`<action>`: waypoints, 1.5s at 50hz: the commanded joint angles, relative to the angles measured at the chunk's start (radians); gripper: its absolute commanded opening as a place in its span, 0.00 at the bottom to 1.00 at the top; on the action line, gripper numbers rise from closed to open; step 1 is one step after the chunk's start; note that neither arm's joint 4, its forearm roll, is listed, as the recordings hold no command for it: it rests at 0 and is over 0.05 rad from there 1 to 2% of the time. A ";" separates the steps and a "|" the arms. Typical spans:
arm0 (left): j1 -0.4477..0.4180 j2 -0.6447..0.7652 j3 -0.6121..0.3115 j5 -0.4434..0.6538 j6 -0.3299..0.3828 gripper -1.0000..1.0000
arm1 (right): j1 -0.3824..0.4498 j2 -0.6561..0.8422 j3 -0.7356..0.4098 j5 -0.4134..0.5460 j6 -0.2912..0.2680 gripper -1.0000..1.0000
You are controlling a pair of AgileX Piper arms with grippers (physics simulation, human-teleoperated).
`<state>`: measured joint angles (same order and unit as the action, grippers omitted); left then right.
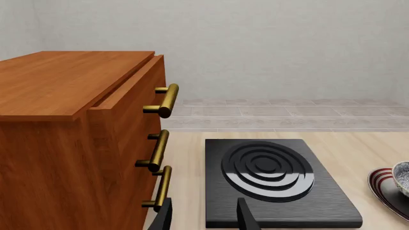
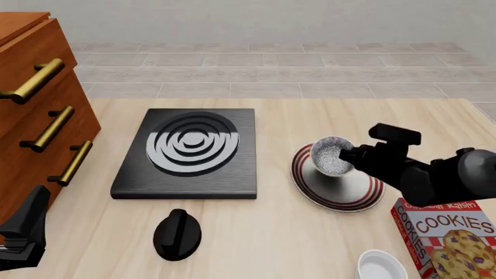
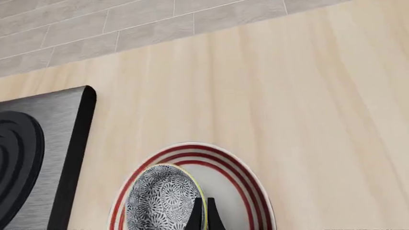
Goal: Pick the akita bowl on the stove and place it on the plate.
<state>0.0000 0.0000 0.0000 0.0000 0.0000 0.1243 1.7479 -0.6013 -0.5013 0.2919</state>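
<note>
A reddish-brown wooden cabinet with three brass bar handles fills one side. Just beside it on the pale wooden table lies the flat black square stove, its concentric burner rings bare. The left gripper's two dark fingertips stand apart before it. The red-striped plate and the speckled akita bowl peek in at the edge.

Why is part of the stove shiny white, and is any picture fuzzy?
In the front view the stove rings glare bright white; in the left wrist view the same rings look mostly dark with one pale gleam. In the right wrist view the akita bowl and plate look sharp. No view is blurry.
</note>
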 commanded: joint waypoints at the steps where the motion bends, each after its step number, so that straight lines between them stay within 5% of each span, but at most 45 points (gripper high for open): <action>1: 0.000 0.000 0.000 0.000 0.000 1.00 | -0.002 0.007 0.002 -0.014 0.008 0.00; 23: 0.000 0.000 0.000 0.000 0.000 1.00 | -0.003 0.027 0.005 -0.022 0.004 0.00; 24: 0.000 0.000 0.000 0.000 0.000 1.00 | -0.002 0.023 0.006 -0.022 0.005 1.00; 36: 0.000 0.000 0.000 0.000 0.000 1.00 | -0.007 0.007 0.008 -0.017 -0.009 1.00; 44: 0.000 0.000 0.000 0.000 0.000 1.00 | -0.019 -0.075 0.020 -0.002 -0.084 1.00; 57: 0.000 0.000 0.000 0.000 0.000 1.00 | -0.002 -0.162 0.035 0.028 -0.085 1.00; 62: 0.000 0.000 0.000 0.000 0.000 1.00 | -0.016 -0.227 0.044 0.035 -0.161 1.00; 64: 0.000 0.000 0.000 0.000 0.000 1.00 | -0.009 -0.262 0.053 0.030 -0.124 1.00; 66: 0.000 0.000 0.000 0.000 0.000 1.00 | -0.026 -0.289 0.060 0.026 -0.169 1.00; 69: 0.000 0.000 0.000 0.000 0.000 1.00 | -0.032 -0.309 0.082 0.002 -0.131 1.00; 75: 0.000 0.000 0.000 0.000 0.000 1.00 | -0.045 -0.364 0.144 -0.065 -0.148 1.00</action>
<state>0.0000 0.0000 0.0000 0.0000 0.0000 0.0975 1.4745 -0.5201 -0.5104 0.1614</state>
